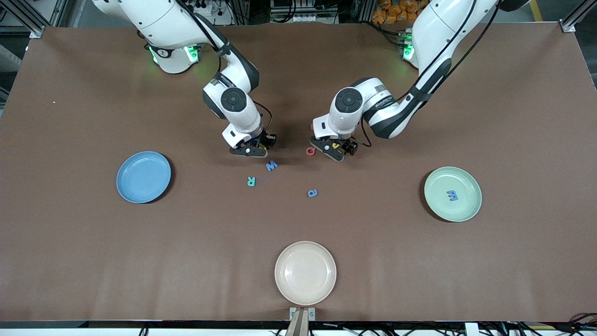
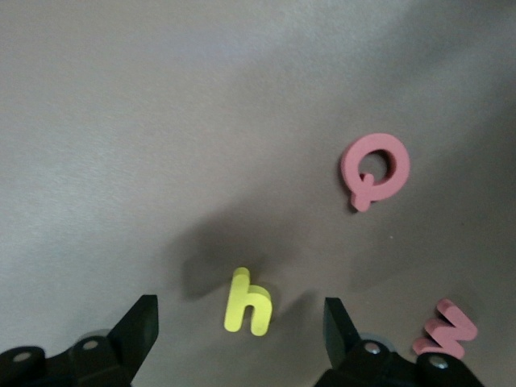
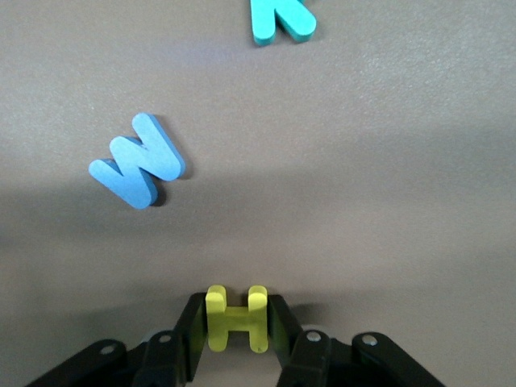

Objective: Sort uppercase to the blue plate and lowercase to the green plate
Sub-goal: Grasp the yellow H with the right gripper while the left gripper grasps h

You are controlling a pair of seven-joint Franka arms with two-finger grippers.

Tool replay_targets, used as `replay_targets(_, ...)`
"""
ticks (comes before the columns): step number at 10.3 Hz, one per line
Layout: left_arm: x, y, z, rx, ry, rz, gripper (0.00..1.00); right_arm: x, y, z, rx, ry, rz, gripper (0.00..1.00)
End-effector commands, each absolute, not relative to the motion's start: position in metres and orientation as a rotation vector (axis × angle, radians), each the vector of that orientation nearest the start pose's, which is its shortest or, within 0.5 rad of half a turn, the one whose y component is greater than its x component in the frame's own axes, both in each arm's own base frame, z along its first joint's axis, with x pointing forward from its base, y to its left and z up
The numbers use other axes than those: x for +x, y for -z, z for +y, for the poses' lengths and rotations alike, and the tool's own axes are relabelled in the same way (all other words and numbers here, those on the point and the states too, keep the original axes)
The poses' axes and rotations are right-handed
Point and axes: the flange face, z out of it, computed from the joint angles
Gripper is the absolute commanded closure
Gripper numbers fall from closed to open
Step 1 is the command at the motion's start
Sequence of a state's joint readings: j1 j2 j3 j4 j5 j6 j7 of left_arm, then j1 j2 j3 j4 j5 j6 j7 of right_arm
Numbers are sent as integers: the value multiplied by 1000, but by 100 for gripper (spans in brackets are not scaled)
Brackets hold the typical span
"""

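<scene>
Foam H [image 3: 236, 318] sits clamped in right pincer [image 3: 234, 330]; left pincer [image 2: 242, 322] gapes around h [image 2: 247, 301].

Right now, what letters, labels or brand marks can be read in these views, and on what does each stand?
"H": yellow foam letter, between the right pincer's fingers.
"h": yellow foam letter, between the open left pincer's fingers.
"Q": red foam letter, on the table.
"w": red foam letter, on the table.
"W": blue foam letter, on the table.
"R": teal foam letter, on the table.
"a": blue foam letter, on the table.
"m": blue foam letter, in the green plate.
Print on both arms' wrists: too small to read.
</scene>
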State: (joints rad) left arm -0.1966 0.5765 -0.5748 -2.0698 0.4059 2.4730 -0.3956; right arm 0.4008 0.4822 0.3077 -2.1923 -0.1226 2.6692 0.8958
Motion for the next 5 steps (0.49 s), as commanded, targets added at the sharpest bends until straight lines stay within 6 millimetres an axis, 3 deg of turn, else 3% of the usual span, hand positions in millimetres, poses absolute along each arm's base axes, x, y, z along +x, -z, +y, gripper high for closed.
replay_targets(1, 405, -180, -407, -3004, -102, 968, 23, 417, -159, 363, -3079, -84, 196, 69)
replay_targets(2, 404, -177, -406, -3005, -114, 961, 39, 417, -159, 363, -3079, -84, 196, 73)
replay_targets(4, 404, -174, -405, -3005, -121, 959, 56, 418, -160, 363, -3079, -83, 196, 74)
replay_targets(5, 403, -170, -405, -2992, -121, 978, 69, 418, -160, 363, -3079, -83, 198, 74)
